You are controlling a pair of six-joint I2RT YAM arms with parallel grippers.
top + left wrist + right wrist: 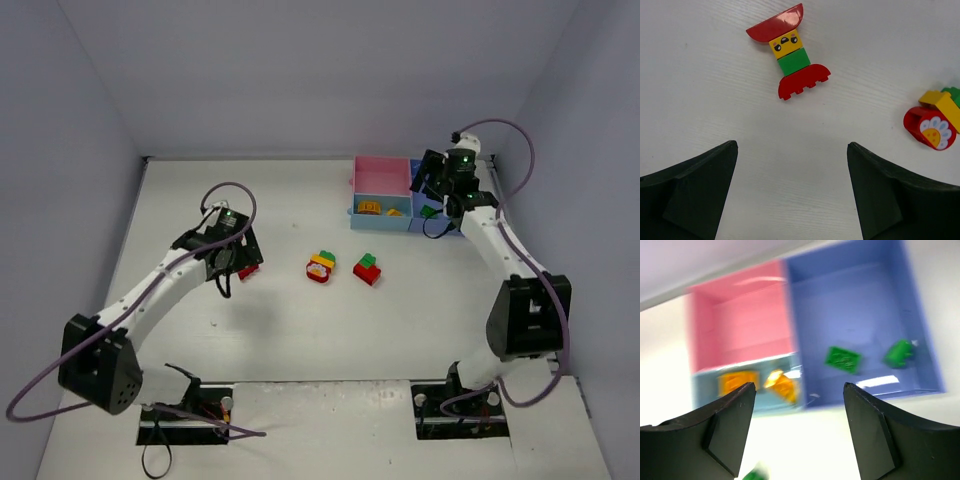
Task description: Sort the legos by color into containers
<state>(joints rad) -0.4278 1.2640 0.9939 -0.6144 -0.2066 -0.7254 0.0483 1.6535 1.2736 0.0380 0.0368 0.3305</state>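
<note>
Green lego (756, 473) blurred, cut off at btm edge

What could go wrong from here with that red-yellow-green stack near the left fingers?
1. The stack joins red, yellow and green bricks; lifted whole by the open left fingers, it would likely put wrong colours in any tray.
2. The flower clump lies near and could get nudged.
3. The right fingers, open, hang over the medium blue tray; that view is blurred, so a bump seems possible.
</note>
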